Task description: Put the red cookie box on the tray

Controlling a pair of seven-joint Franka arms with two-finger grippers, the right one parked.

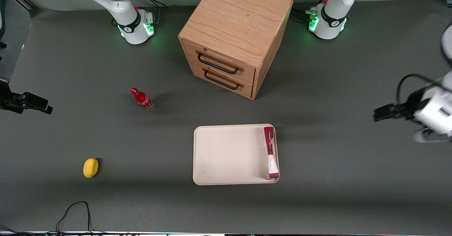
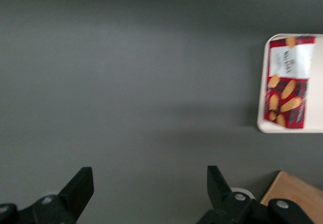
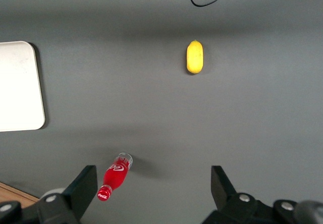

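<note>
The red cookie box rests in the cream-white tray, leaning along the tray's rim at the working arm's end. In the left wrist view the box shows its printed face with cookies, inside the tray. My left gripper hangs above the bare table toward the working arm's end, well apart from the tray. Its fingers are spread wide with nothing between them; the gripper is open and empty.
A wooden two-drawer cabinet stands farther from the front camera than the tray. A small red bottle and a yellow lemon lie toward the parked arm's end. A black cable loops near the front edge.
</note>
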